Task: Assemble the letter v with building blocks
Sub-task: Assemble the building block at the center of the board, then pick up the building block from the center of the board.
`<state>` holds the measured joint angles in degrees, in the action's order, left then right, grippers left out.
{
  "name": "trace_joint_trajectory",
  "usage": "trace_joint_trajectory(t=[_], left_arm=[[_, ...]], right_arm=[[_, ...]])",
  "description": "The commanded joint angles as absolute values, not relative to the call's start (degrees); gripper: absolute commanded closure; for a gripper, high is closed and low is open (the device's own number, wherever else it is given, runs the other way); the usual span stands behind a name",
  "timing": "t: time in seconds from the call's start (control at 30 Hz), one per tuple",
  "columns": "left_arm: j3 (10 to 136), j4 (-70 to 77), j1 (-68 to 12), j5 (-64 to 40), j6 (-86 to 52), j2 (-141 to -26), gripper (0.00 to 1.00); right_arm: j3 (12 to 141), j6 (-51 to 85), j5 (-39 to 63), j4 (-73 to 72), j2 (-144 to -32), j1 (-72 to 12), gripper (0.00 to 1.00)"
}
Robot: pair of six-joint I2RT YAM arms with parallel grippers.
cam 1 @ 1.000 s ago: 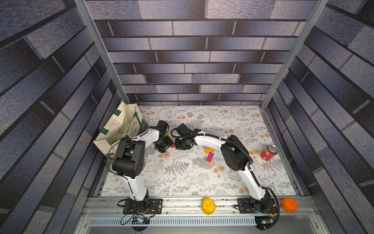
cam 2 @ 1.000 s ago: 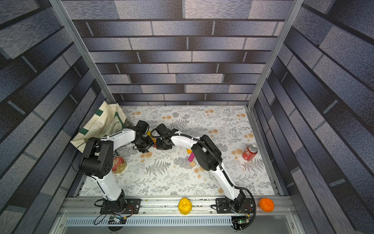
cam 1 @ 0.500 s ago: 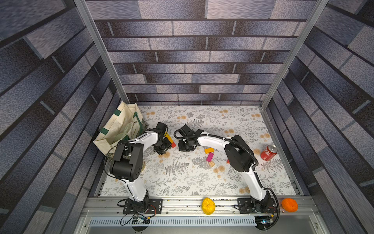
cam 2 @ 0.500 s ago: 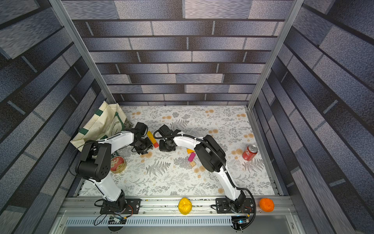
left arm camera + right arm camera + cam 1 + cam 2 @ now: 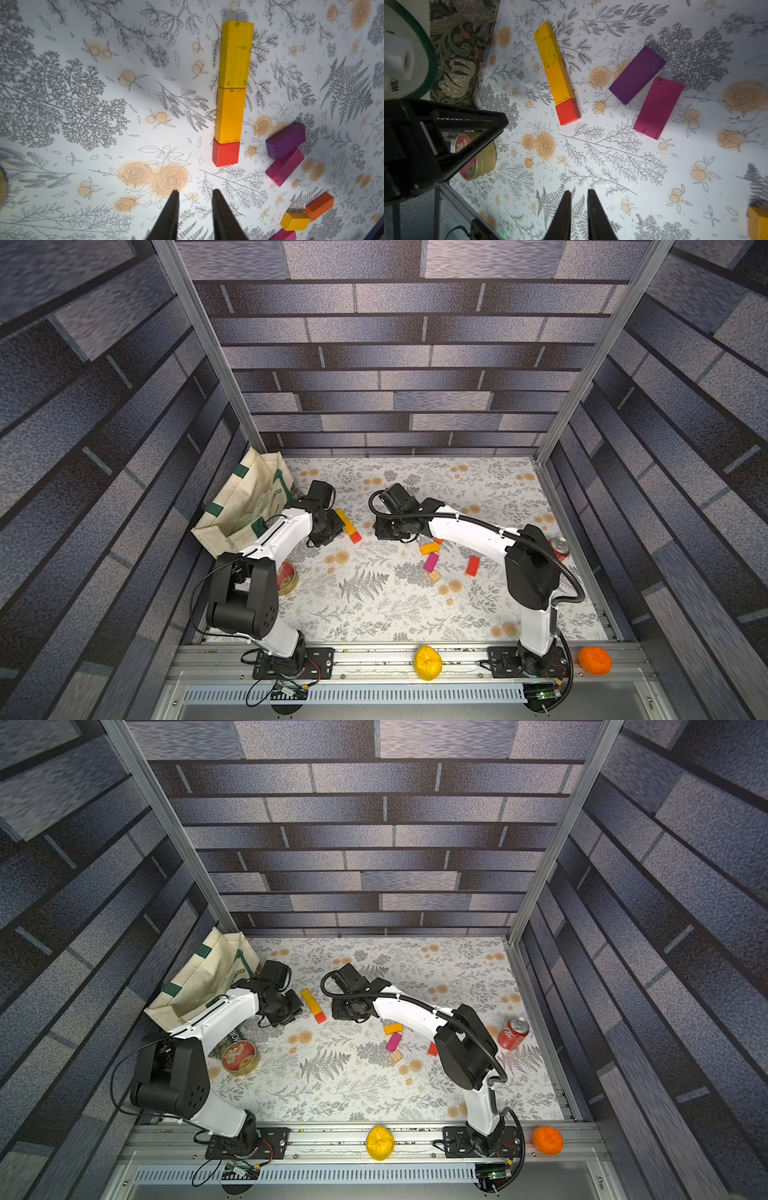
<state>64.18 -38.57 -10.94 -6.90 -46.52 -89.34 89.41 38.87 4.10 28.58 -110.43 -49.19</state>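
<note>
Of the letter v (image 5: 228,124) I see only one row on the mat (image 5: 83,104): a yellow block (image 5: 235,54), an orange block (image 5: 229,115) and a red block (image 5: 226,154). They lie end to end, touching, in one straight line. The second row is not built. A purple block (image 5: 636,74) and a magenta block (image 5: 658,107) lie flat just beside each other. They are near the red end and at an angle to the row.

My left gripper (image 5: 195,192) is released: its fingers stand apart and nothing is between them. It hangs over bare mat, near the red end. My right gripper (image 5: 579,192) is also empty, with only a narrow gap between its fingers. It is on the other side of the row.

In a top view more blocks lie loose under the right arm: an orange piece (image 5: 429,548), a magenta piece (image 5: 431,562), a wood cube (image 5: 434,576) and a red piece (image 5: 472,565).
</note>
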Motion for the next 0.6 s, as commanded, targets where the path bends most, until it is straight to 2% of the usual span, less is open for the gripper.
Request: trace_joint_trajectory(t=[0.0, 0.1, 0.23, 0.33, 0.57], left_arm=[[70.26, -42.33, -13.52, -4.45, -40.98, -91.66, 0.55], [77.22, -45.67, -16.0, -4.36, -37.97, -97.04, 0.39], [88.43, -50.65, -19.62, -4.62, -32.93, -106.36, 0.29], [97.5, -55.73, -21.47, -2.51, -30.23, -113.76, 0.29], [109.45, -61.17, -22.9, -0.59, -26.32, -124.67, 0.38]], right_arm=[[85.89, 37.4, 0.88, 29.7, -106.81, -48.35, 0.81], [83.52, 37.19, -0.24, 29.58, -104.06, -47.82, 0.78], [80.03, 37.13, -2.08, 29.36, -100.04, -47.28, 0.74], [76.72, 37.35, -3.86, 28.94, -96.47, -46.8, 0.7], [69.45, 37.91, -6.8, 28.53, -89.03, -45.41, 0.59]])
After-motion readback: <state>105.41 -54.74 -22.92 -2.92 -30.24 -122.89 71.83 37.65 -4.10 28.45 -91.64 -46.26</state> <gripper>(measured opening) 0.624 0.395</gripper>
